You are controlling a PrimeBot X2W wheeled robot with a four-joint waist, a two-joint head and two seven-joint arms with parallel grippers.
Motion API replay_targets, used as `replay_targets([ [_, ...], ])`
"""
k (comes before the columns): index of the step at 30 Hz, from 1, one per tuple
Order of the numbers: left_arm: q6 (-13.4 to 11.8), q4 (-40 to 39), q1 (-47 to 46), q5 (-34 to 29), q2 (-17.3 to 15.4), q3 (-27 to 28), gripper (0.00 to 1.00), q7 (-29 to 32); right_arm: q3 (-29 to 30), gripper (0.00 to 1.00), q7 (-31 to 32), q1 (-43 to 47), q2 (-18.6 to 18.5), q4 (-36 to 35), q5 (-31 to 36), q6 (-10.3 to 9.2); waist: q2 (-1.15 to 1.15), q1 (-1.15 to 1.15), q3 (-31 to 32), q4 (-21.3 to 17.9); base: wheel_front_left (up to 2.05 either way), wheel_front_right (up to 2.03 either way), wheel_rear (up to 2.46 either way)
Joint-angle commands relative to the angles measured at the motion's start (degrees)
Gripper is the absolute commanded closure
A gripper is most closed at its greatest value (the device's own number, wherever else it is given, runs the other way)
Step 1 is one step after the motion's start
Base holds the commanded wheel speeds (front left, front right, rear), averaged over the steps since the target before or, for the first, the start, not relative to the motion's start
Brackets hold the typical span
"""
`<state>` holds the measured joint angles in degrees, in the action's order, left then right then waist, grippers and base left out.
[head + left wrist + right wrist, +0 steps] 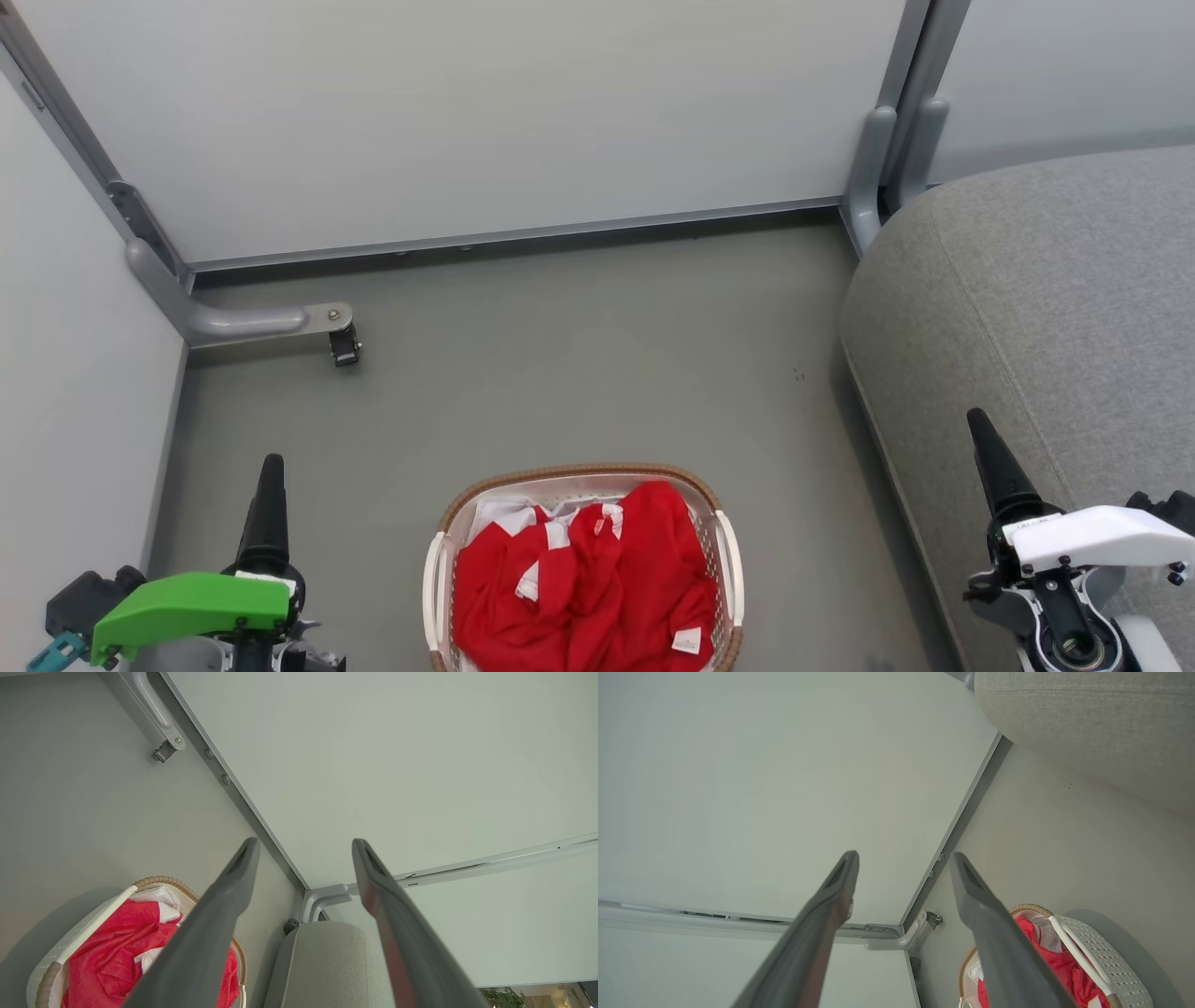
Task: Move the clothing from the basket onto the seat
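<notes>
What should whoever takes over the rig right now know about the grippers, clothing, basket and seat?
Left gripper: open, holding nothing, left of the basket.
Right gripper: open, holding nothing, on the seat's side.
Clothing: bunched inside the basket, on the floor between the grippers; seat to the robot's right.
Done: nothing moved yet.
Left: grasp the clothing, lift it out, lay it on the seat.

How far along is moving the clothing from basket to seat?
Nothing done yet: the clothing lies bunched in the basket. Nothing in hand: the left gripper and right gripper are open and empty. Remaining: grasp it, lift it, lay it on the seat.
</notes>
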<state>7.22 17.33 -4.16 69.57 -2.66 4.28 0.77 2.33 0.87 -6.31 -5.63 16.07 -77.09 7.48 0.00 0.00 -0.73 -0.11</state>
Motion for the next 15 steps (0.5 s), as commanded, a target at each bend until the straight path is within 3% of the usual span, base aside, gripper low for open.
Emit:
replay_targets([
  [1, 0.1, -0.6, -1.4, -2.3, -0.7, 0.0, 0.0, -0.5, -0.4, 0.0, -0.6, -1.4, -0.8, -0.9, 1.7, 0.01, 0.0, 0.0, 0.0, 0.0, 0.0, 0.0, 0.0],
  [15, -1.2, 0.8, -1.7, -18.3, -1.4, -2.9, 0.0, -3.7, -4.9, 0.0, -3.7, -2.5, -3.4, 0.5, 16.2, 0.01, 0.0, 0.0, -0.4, 0.0, 0.0, 0.0, 0.0],
])
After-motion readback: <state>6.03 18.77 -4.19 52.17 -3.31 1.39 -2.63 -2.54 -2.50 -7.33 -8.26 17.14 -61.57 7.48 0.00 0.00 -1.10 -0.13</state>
